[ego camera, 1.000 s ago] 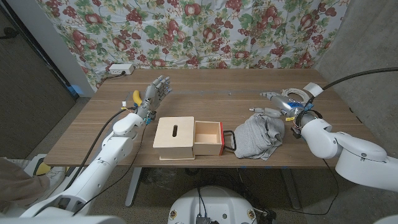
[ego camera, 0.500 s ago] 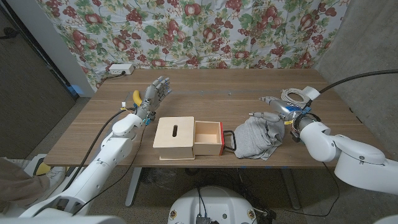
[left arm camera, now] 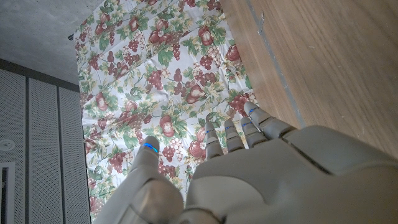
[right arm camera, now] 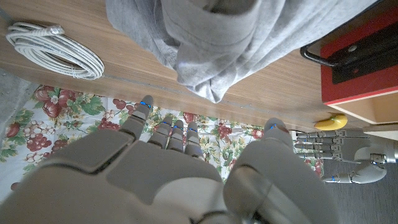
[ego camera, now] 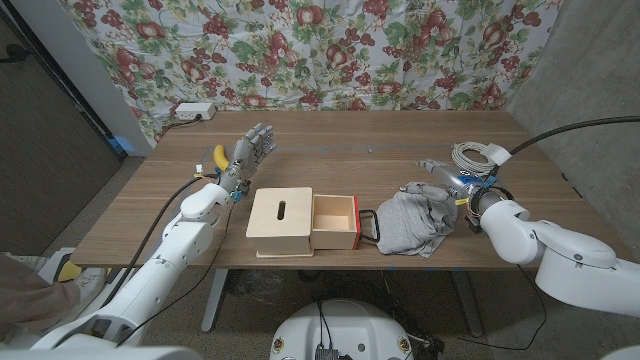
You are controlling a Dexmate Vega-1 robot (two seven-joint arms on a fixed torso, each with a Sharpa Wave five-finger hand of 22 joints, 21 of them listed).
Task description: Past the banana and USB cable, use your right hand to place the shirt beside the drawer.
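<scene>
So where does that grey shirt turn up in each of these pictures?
Head view: the shirt lies crumpled right of middle, beside the open drawer, near the right hand.
Left wrist view: not in it; floral cloth and table.
Right wrist view: the shirt fills the top, past the hand's fingers.
Shared landmark: the drawer's red front with its black handle.

The head view looks down from above over the whole table [ego camera: 330, 150]. Each wrist view peers close along its own robot hand, the left turned sideways, the right upside down. Head and right wrist views share the shirt [ego camera: 415, 220] and drawer [ego camera: 335, 222].
</scene>
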